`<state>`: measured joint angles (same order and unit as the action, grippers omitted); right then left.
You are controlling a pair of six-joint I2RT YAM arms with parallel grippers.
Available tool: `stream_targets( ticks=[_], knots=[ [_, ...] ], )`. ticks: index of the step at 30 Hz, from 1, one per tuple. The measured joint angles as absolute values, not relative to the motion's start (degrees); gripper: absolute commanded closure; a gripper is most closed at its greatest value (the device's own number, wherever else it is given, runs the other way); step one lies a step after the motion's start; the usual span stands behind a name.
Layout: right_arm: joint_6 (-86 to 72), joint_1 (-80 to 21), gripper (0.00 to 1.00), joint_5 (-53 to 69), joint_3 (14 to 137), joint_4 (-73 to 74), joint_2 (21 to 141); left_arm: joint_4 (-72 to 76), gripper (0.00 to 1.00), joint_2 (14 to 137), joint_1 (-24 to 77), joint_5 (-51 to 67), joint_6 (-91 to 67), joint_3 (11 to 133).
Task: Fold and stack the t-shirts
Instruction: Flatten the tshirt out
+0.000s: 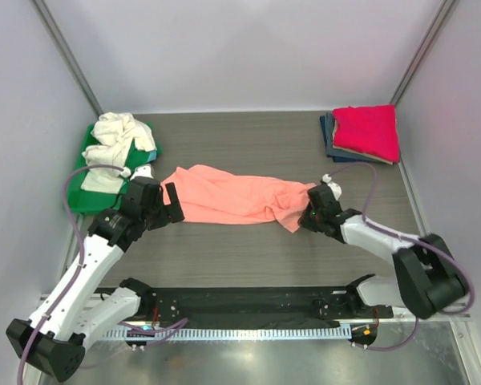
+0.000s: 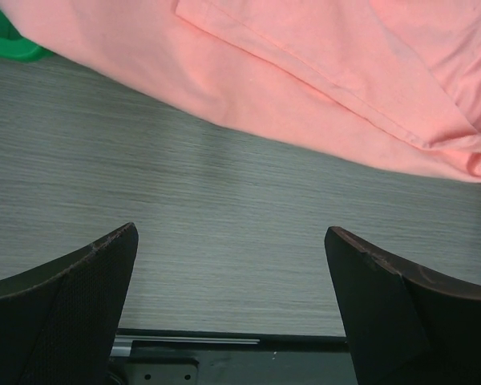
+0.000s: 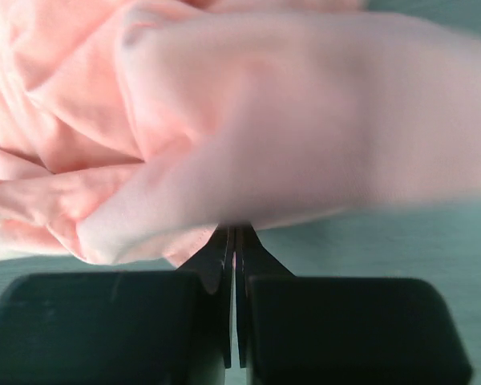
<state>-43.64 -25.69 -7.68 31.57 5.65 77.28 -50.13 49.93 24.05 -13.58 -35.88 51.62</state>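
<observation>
left arm stretched forward from its base, forearm slanting up and inward in the top view, wrist turned toward the centre. left hand [image 1: 173, 204]: fingers [image 2: 64, 305] spread wide apart. right arm folded low, elbow close to its base, forearm running left. right hand [image 1: 311, 215]: fingers [image 3: 218, 255] pressed together, pinching an edge of the salmon-pink t-shirt [image 1: 232, 195].
</observation>
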Motion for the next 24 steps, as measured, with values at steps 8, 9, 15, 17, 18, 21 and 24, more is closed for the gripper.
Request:
stream_targets(
  ticks=[8,9,15,17,18,21,24],
  knots=[
    [-39.8,-11.2,0.99,-8.5,32.2,21.2,48.1,-50.6,0.0,51.5,22.1,-16.7,-39.9,52.8],
    [-39.5,-9.5,0.99,-8.4,32.4,22.2,46.0,-50.5,0.0,52.0,21.9,-16.9,-40.5,52.8],
    [-39.8,-1.0,0.99,-7.9,32.2,28.0,39.0,-48.2,0.0,55.2,21.6,-17.2,-45.0,50.5],
    [-40.3,1.3,0.99,-7.6,31.6,28.4,39.2,-46.9,0.03,56.7,21.6,-17.2,-46.3,49.5],
    [-40.5,2.0,0.99,-7.4,31.3,28.3,39.9,-45.9,0.03,57.5,21.6,-17.1,-46.7,49.1],
    [-40.7,2.5,0.99,-6.0,30.5,27.9,42.5,-42.3,0.11,61.3,21.6,-16.5,-47.6,48.7],
    [-40.8,2.5,0.99,-3.4,29.1,26.7,45.6,-36.8,0.21,67.7,21.6,-15.3,-47.7,48.6]
  ],
)
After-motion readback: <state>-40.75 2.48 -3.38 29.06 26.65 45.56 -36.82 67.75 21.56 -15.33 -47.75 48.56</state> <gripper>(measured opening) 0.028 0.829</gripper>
